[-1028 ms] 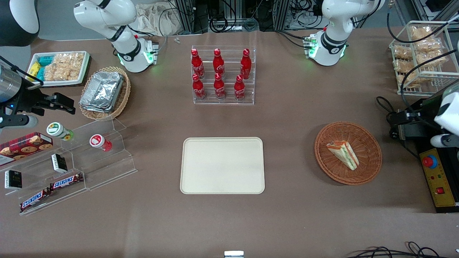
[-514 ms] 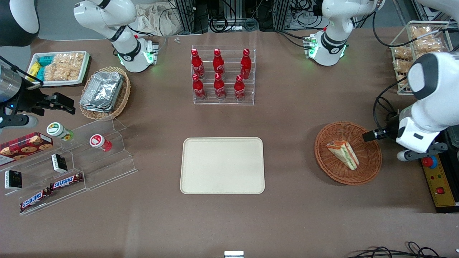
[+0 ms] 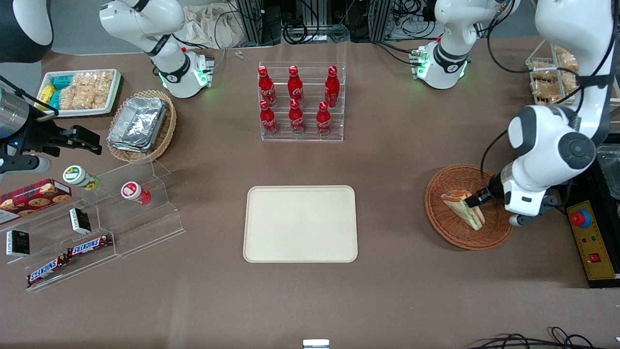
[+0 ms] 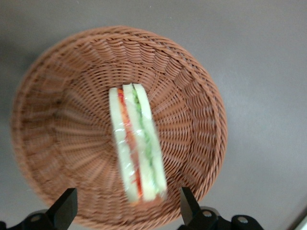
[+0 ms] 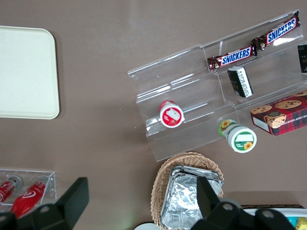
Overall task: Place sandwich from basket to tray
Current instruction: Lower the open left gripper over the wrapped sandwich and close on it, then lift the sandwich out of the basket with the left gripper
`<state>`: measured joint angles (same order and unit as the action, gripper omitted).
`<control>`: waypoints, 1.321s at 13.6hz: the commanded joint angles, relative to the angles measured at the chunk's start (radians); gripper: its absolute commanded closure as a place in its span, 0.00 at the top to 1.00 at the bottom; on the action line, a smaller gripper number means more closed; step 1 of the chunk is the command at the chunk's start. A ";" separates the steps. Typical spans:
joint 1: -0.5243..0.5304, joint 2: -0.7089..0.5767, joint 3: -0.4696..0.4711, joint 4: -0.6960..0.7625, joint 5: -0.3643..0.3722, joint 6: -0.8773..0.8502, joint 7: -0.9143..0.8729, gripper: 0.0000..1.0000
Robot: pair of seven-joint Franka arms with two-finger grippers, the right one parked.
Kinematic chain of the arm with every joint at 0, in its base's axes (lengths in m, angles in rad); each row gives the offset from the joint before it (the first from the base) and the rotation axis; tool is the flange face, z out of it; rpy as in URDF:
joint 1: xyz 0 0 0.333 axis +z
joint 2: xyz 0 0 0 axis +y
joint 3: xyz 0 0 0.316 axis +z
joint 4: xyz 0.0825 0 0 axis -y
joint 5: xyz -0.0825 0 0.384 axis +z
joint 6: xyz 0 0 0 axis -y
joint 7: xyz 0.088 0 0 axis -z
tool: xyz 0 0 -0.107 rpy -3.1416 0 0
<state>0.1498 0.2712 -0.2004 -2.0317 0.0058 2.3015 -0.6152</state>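
The sandwich (image 3: 459, 204), a pale wedge with orange and green layers, lies in the round reddish-brown basket (image 3: 453, 236) toward the working arm's end of the table. My left gripper (image 3: 476, 199) hangs over the basket, above the sandwich. In the left wrist view the gripper (image 4: 128, 211) is open and empty. Its two black fingers (image 4: 66, 209) stand wide apart on either side of one end of the sandwich (image 4: 136, 143), over the basket (image 4: 57, 120). The cream tray (image 3: 300, 224) lies bare at the table's middle, beside the basket; it also shows in the right wrist view (image 5: 24, 72).
A clear rack of red bottles (image 3: 301, 102) stands farther from the camera than the tray. A black control box with a red button (image 3: 588, 232) sits beside the basket. A wire rack of snacks (image 3: 552, 72) stands at the working arm's end. A tan basket of foil containers (image 3: 140, 125) and clear snack shelves (image 3: 97, 218) stand at the parked arm's end.
My left arm has come down over the basket. The gripper is now above the sandwich. The sandwich and basket have not moved.
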 commanded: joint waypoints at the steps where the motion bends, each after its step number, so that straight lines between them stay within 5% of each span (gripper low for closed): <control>1: -0.012 0.049 0.004 0.001 0.008 0.091 -0.121 0.95; 8: -0.004 0.102 0.006 -0.028 0.029 0.150 -0.136 0.90; 10: -0.004 0.100 0.006 -0.039 0.033 0.153 -0.136 0.69; 14: -0.010 0.063 0.006 -0.018 0.036 0.060 -0.127 0.09; 18: -0.019 -0.030 -0.017 0.184 0.045 -0.335 -0.123 0.02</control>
<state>0.1429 0.3109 -0.2069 -1.9503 0.0317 2.1502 -0.7273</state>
